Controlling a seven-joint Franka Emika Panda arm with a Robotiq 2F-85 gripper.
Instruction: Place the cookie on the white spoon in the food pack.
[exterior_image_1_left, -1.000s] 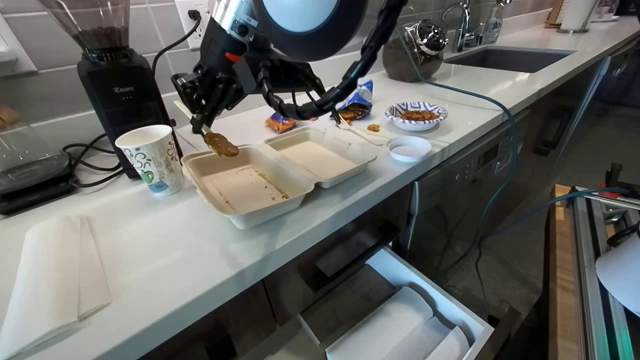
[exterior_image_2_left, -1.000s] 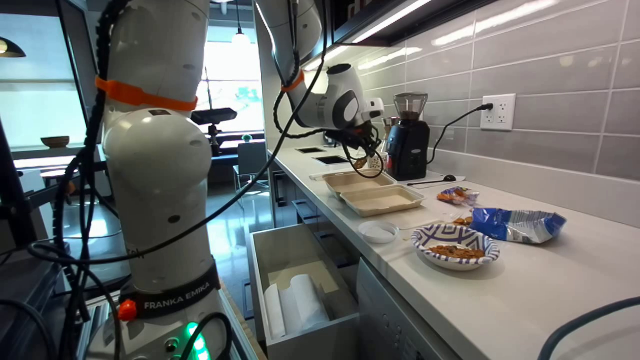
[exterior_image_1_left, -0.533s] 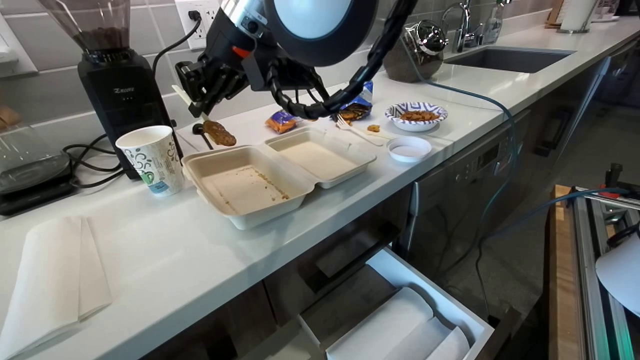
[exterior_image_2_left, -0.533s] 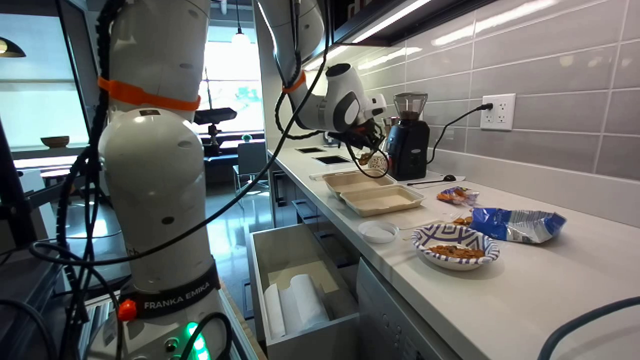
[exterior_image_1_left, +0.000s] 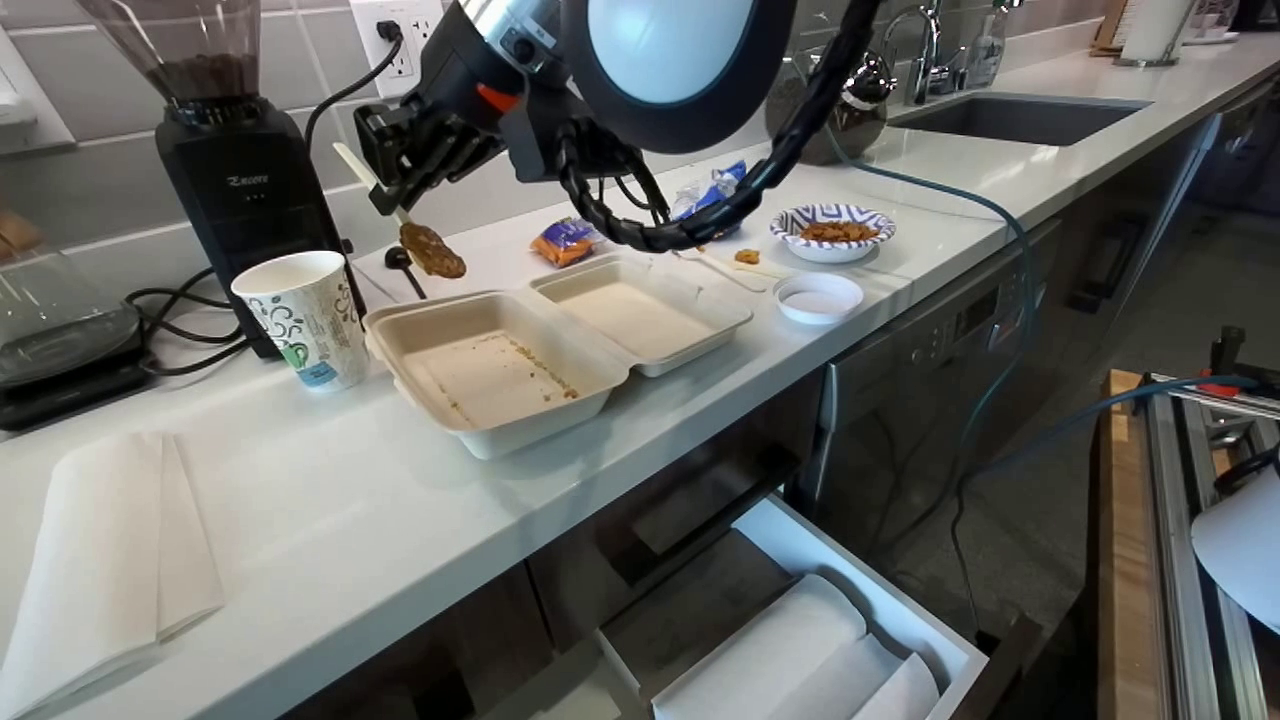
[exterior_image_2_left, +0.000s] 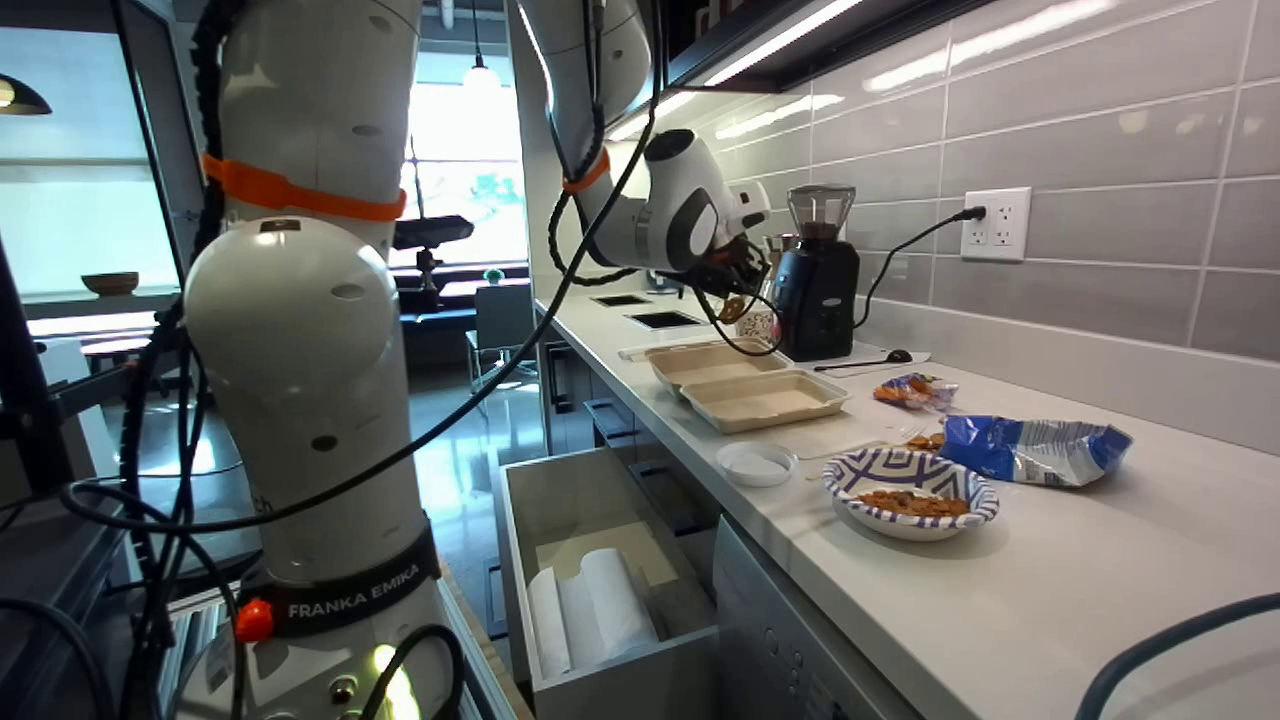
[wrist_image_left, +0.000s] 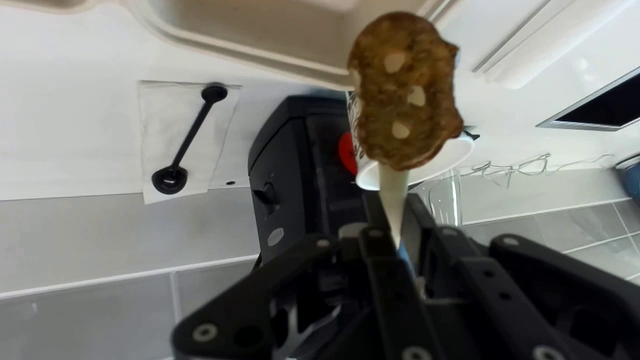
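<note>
Matt food pack (exterior_image_1_left: 575, 328); glossy counter (exterior_image_1_left: 330, 510)

Gripper (wrist_image_left: 392, 212): black. In its grip, spoon (wrist_image_left: 393, 190): off-white. Ahead of the gripper, cookie (wrist_image_left: 407, 70): mottled brown, three pale spots. Below the gripper, food pack (exterior_image_1_left: 490, 380): beige; paper cup (exterior_image_1_left: 308, 325): white, dark scrollwork.

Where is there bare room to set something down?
Free: the counter between the folded white paper and the food pack; also between the patterned bowl and the sink, though a blue hose crosses. Crowded: around the white dish and snack wrappers, and between pack, paper cup and coffee grinder.
</note>
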